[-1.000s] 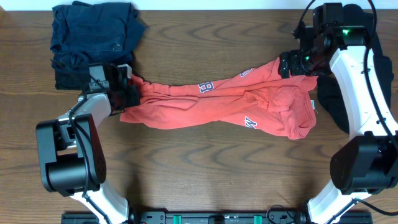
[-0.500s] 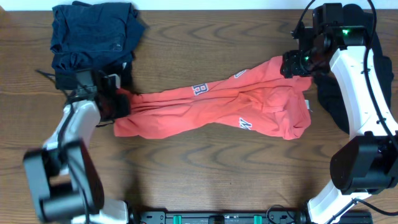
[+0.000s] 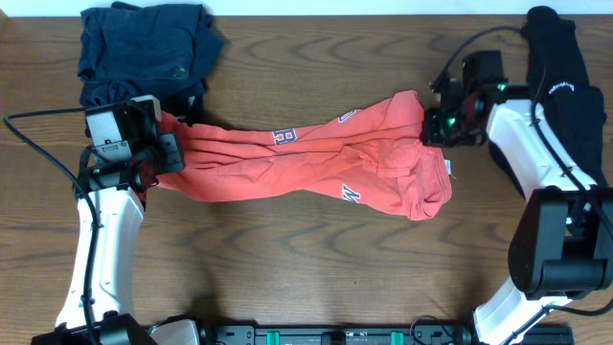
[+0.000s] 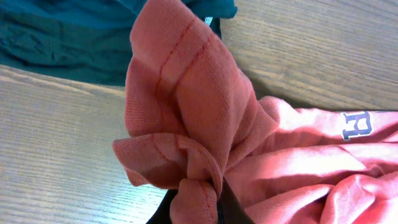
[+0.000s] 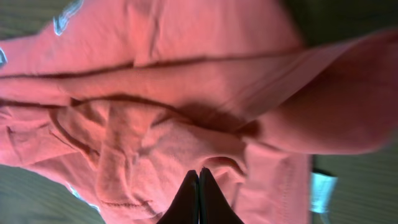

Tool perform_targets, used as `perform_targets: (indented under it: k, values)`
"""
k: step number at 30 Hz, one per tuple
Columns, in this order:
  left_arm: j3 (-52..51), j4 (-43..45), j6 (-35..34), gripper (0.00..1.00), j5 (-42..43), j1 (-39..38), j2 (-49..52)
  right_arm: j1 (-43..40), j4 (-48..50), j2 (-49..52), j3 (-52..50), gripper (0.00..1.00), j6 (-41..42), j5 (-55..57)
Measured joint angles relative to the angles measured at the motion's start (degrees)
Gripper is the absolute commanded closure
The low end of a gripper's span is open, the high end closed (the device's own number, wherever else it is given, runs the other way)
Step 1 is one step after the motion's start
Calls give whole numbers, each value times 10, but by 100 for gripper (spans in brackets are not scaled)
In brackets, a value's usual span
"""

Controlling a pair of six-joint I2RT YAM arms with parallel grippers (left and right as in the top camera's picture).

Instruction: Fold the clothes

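Note:
The coral-red T-shirt (image 3: 306, 158) lies bunched and stretched sideways across the table, with white-and-navy letters showing on it. My left gripper (image 3: 165, 146) is shut on its left end. The left wrist view shows a gathered fold of the T-shirt (image 4: 186, 93) pinched in the left gripper (image 4: 199, 200). My right gripper (image 3: 433, 126) sits at the shirt's right end. In the right wrist view the right gripper (image 5: 199, 173) is shut, tips pressed together, over the T-shirt (image 5: 155, 93), and no cloth shows between them.
A dark navy garment (image 3: 144, 48) lies crumpled at the back left, just behind the left gripper. A black garment (image 3: 565, 86) with small white logos lies at the right edge beside the right arm. Bare wooden table (image 3: 316, 268) runs along the front.
The left gripper has dragged the shirt's left end leftward and up. The right gripper has shut and come down and left; the whole shirt has slid left.

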Motion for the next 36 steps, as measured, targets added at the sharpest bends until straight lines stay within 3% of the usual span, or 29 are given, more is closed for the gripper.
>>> perform_targets:
  k: [6, 20, 36]
  values:
    - [0, 6, -12, 94, 5, -21, 0, 14, 54, 0, -62, 99, 20, -17]
    - [2, 63, -105, 94, 22, -203, 2, 19, 66, 0, -78, 99, 36, -21]
    - [5, 231, -204, 94, 24, -356, 131, 19, 66, 0, -79, 99, 36, -21]
